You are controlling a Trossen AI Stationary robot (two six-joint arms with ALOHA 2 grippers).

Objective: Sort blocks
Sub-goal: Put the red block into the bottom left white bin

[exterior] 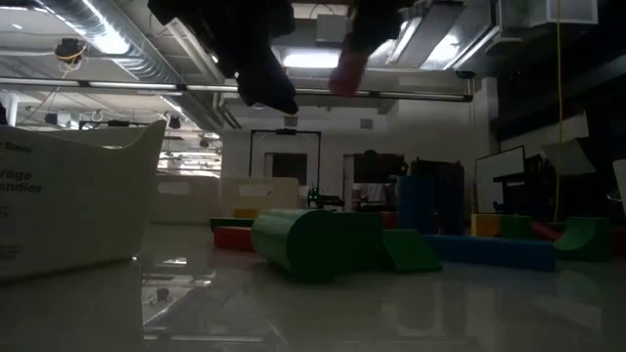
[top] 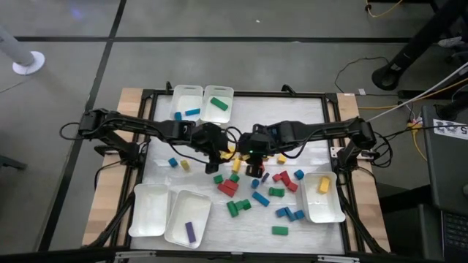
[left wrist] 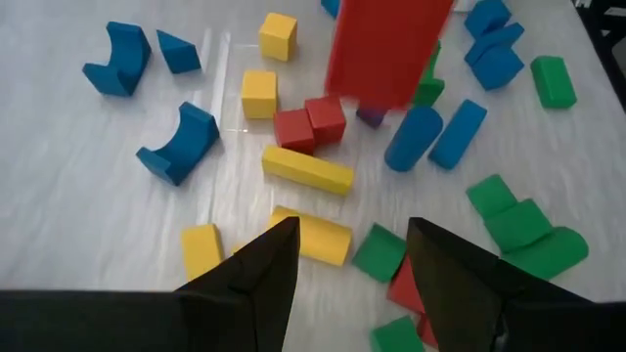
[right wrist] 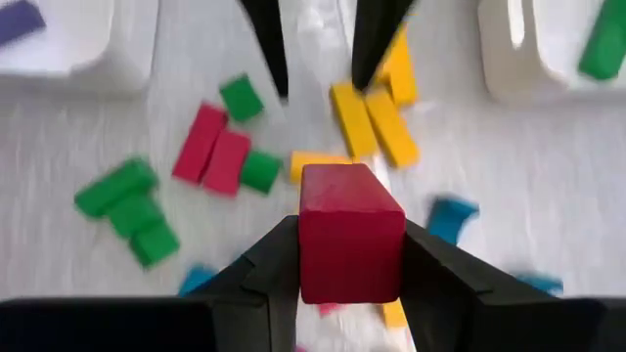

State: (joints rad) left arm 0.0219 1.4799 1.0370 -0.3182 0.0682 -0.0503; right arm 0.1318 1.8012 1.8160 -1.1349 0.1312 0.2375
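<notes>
Right gripper [right wrist: 347, 256] clamped on a red rectangular solid toy block [right wrist: 349, 230], lifted above the table's middle over the scattered coloured blocks [top: 257, 196]. Left gripper [left wrist: 350, 256] hovers just beside it, fingers apart, nothing between them. Judgement: the block looks light, rigid, smooth-faced; a pinch across opposite flat sides should hold it, though glossy faces could slip. White rectangular trays [top: 148, 213] sit at the table's corners.

Both arms reach inward, meeting mid-worktop. Left gripper [top: 216, 162] fingers apart, empty. Right gripper [right wrist: 349, 256] fingers clamped on red block [right wrist: 349, 230].
</notes>
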